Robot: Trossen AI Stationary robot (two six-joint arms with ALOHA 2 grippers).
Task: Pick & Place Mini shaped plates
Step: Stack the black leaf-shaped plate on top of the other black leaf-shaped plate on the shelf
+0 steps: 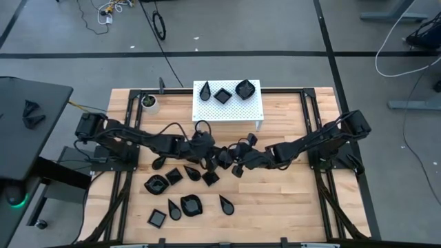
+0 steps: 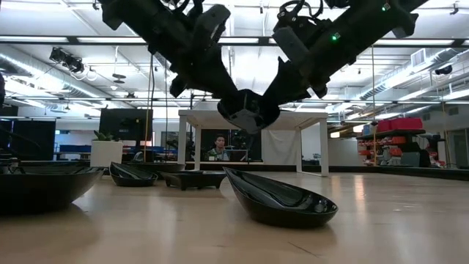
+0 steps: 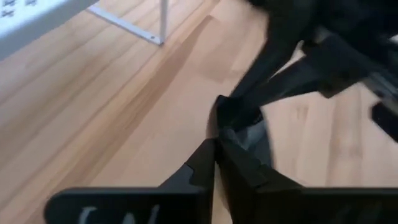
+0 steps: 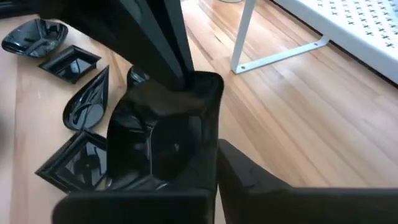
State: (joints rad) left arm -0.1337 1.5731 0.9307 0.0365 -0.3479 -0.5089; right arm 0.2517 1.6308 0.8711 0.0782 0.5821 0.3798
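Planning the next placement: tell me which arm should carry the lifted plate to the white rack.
Right, probably. The right claw grips the plate, raised mid-table; the rack stands just beyond. The left claw only touches the plate's rim.

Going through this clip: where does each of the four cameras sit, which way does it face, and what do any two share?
High: overhead, straight down; both arms, white perforated stand, mini shaped plates.
Low: table height, facing the room; both arms meet above a plate.
Left wrist: past its own dark fingers onto the table.
Right wrist: past the held plate.
Shared: both wrist views show the stand's leg.
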